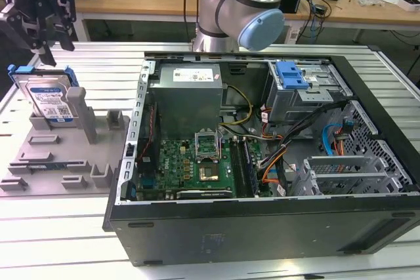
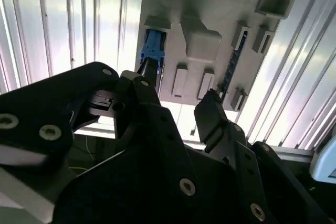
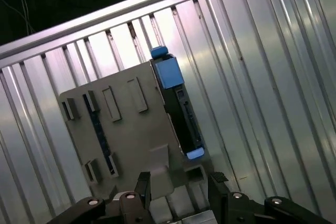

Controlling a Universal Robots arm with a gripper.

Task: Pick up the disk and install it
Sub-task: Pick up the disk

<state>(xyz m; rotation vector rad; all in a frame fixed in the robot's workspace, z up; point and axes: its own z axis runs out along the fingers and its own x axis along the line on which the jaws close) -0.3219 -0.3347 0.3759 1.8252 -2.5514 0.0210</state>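
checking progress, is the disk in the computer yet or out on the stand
Out: the disk stands on edge in the grey stand beside the computer, gripper open above it.

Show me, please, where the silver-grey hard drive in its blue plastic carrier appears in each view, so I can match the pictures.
Exterior view: the silver-grey, blue-framed disk stands upright in the grey moulded fixture, at the exterior view's left.
Second wrist view: the disk is edge-on in a slot at the fixture's edge.
First wrist view: the disk is edge-on along the fixture's edge, with blue tabs at both ends.
Shared landmark: the grey fixture.
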